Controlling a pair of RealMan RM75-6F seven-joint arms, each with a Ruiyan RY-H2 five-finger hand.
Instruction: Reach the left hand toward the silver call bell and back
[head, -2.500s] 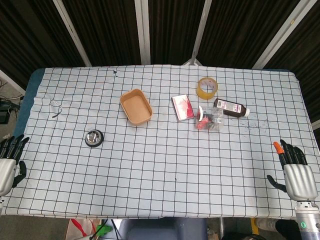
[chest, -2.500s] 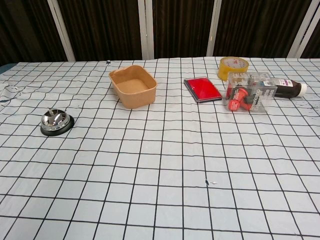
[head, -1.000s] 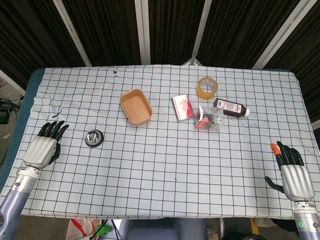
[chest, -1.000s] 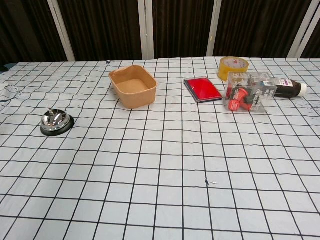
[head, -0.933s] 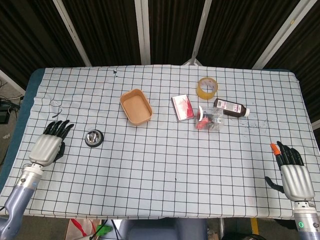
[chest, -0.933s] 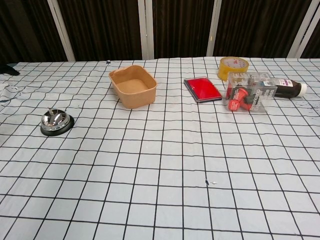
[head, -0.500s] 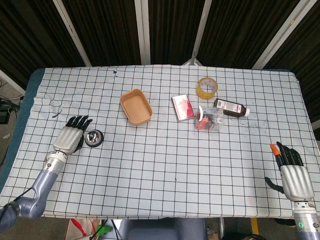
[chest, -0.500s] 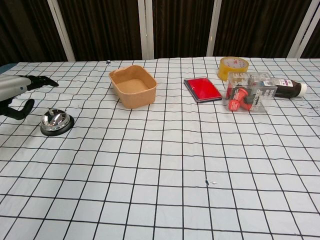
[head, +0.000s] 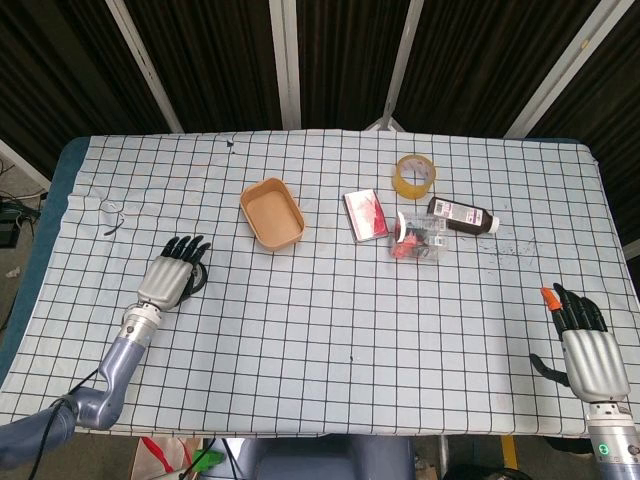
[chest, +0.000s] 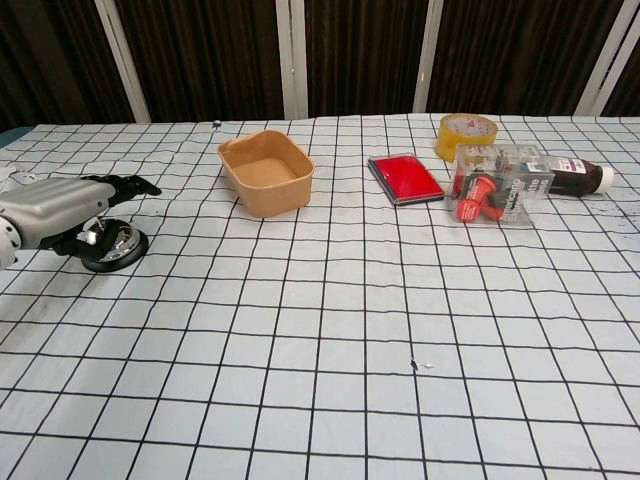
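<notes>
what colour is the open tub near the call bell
Light orange-tan, inside and out; the tub shows best in the chest view.

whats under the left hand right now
The silver call bell sits under the left hand. The chest view shows its dome and black base below the fingers; whether they touch it can't be told.

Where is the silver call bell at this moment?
The silver call bell sits on the left side of the checked tablecloth, directly under the left hand, left of the tan rectangular tub; the head view mostly hides it.
</notes>
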